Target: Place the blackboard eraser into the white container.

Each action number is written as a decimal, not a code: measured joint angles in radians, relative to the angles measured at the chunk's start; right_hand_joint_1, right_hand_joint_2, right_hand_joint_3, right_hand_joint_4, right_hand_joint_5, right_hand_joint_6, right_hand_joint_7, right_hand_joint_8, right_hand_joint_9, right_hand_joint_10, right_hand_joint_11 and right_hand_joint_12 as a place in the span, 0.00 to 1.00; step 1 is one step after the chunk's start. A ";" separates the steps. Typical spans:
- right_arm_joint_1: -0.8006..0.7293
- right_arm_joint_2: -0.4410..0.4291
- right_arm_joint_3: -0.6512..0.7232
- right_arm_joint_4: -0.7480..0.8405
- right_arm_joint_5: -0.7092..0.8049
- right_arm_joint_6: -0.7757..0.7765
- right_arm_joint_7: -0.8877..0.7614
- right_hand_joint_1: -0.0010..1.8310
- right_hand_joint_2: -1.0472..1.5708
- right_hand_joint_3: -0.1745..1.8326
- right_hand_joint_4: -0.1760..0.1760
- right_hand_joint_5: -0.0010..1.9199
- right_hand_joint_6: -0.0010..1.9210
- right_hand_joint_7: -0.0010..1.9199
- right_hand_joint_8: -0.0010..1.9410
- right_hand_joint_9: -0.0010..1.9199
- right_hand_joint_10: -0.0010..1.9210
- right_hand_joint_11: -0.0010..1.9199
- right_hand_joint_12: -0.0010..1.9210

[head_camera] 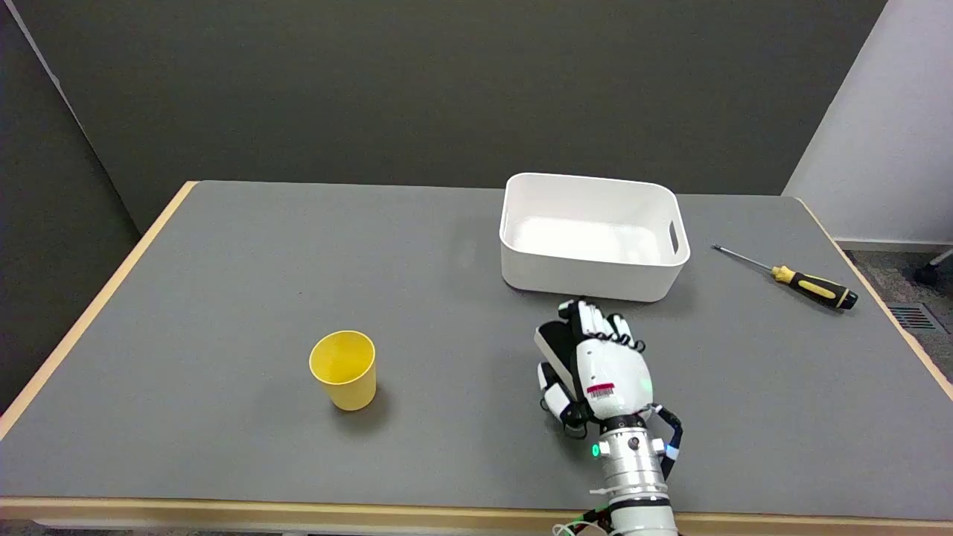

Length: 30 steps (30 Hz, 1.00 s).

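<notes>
The white container [582, 280] stands open and empty at the table's far right of centre. Just in front of its near wall is my right hand [604, 368], seen from the back, with the arm coming up from the table's near edge. The blackboard eraser [555, 341], a black slab with a white edge, shows at the hand's left side. The fingers [593, 318] curl over its top and the thumb [552, 393] closes from below, so the hand grips it. Most of the eraser is hidden behind the hand. Whether it rests on the table or is lifted I cannot tell.
A yellow cup [344, 368] stands upright on the grey table [223, 298], left of the hand. A screwdriver [811, 285] with a yellow-and-black handle lies at the far right, near the table's right edge.
</notes>
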 measured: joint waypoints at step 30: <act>0.286 0.105 0.266 -0.110 -0.279 -0.147 0.144 0.66 0.86 0.35 0.00 0.13 0.60 0.24 1.00 0.36 1.00 0.12 1.00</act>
